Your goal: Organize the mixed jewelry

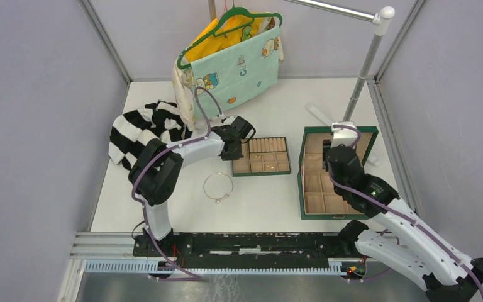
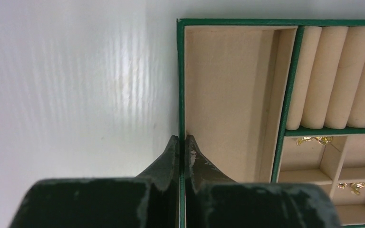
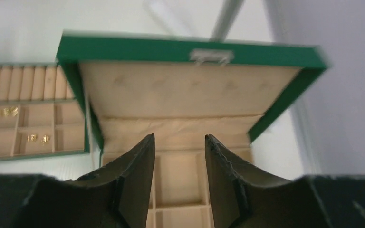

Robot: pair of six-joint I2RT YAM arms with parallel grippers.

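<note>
Pinching the left wall of the tan divided tray (image 2: 181, 71), the left gripper (image 2: 181, 140) has its fingers together on that green rim, while the right gripper (image 3: 179, 138) hangs fingers apart over the open green box (image 3: 123, 47) by the table's right edge. The gold pieces (image 2: 313, 140) sit in the tray's small compartments, rightward of the left fingers. The thin chain (image 1: 221, 200) lies looped toward the near edge, nearer the left arm, probably the better one to fetch it.

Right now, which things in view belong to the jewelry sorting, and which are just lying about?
Job: gold pieces, pale chain, divided tray, green box, left pincer, right pincer.
Lying about: striped garment, clothes on hanger, rack pole.
</note>
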